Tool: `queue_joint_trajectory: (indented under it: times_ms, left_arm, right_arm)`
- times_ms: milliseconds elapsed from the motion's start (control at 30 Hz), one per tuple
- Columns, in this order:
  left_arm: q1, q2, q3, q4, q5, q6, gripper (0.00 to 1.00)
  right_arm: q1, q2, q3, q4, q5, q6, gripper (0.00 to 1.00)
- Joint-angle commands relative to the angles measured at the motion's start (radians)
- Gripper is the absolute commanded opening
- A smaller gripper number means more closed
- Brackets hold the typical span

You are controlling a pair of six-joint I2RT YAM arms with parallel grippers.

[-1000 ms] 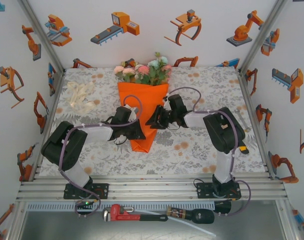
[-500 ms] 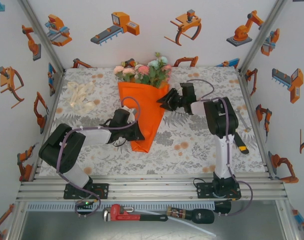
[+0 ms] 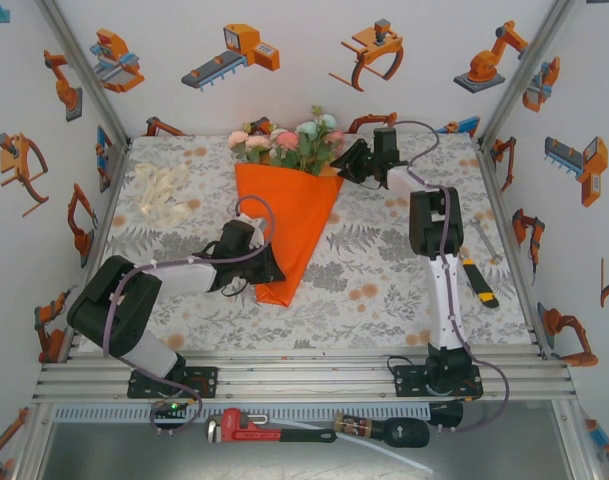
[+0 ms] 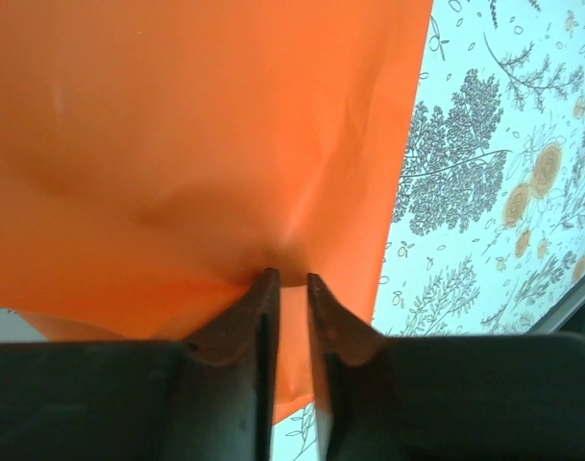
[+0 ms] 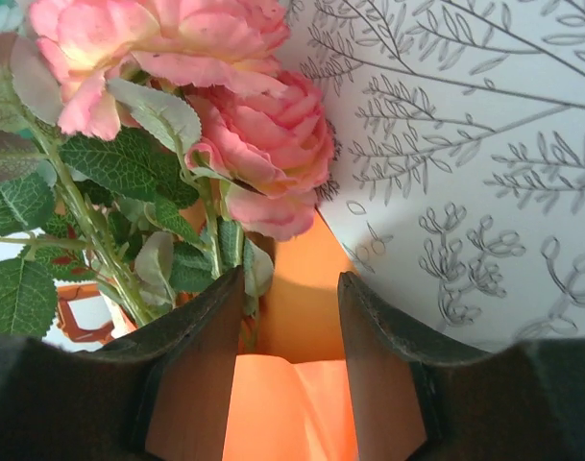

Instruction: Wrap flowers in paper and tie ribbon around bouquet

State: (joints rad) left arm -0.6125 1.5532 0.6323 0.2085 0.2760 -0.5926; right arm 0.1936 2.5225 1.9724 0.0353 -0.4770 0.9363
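top view high and behind, facing down, wrist views close on bouquet point(image 3: 289, 210)

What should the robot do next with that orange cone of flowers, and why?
Probably close the right end effector on the paper at its top corner: its open fingers straddle that edge beside the flowers, so a grip there could hold the wrap while the ribbon, lying apart on the table, gets fetched.
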Motion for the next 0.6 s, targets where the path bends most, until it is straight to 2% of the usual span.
queue_joint_trajectory:
  times_ms: [0, 167, 267, 400, 500, 567]
  left_arm:
    - [0.010, -0.039, 0.019, -0.055, -0.026, -0.002, 0.33]
    - [0.026, -0.110, 0.092, -0.126, -0.036, -0.004, 0.46]
    - [0.049, -0.130, 0.132, -0.172, -0.040, -0.002, 0.49]
    - [0.091, -0.142, 0.177, -0.228, -0.059, -0.012, 0.50]
    - [0.125, -0.123, 0.216, -0.272, -0.080, 0.010, 0.50]
    - [0.143, -0.083, 0.258, -0.346, -0.139, 0.031, 0.49]
  right_arm:
    - [0.016, -0.173, -0.095, -0.022, -0.012, -0.055, 0.45]
    - [0.064, -0.461, -0.415, 0.027, 0.014, -0.138, 0.46]
    - [0.119, -0.587, -0.571, 0.015, 0.042, -0.194, 0.46]
    - [0.220, -0.675, -0.691, -0.025, 0.074, -0.220, 0.46]
    - [0.319, -0.687, -0.768, 0.033, 0.076, -0.161, 0.46]
    - [0.376, -0.662, -0.809, 0.098, 0.072, -0.103, 0.46]
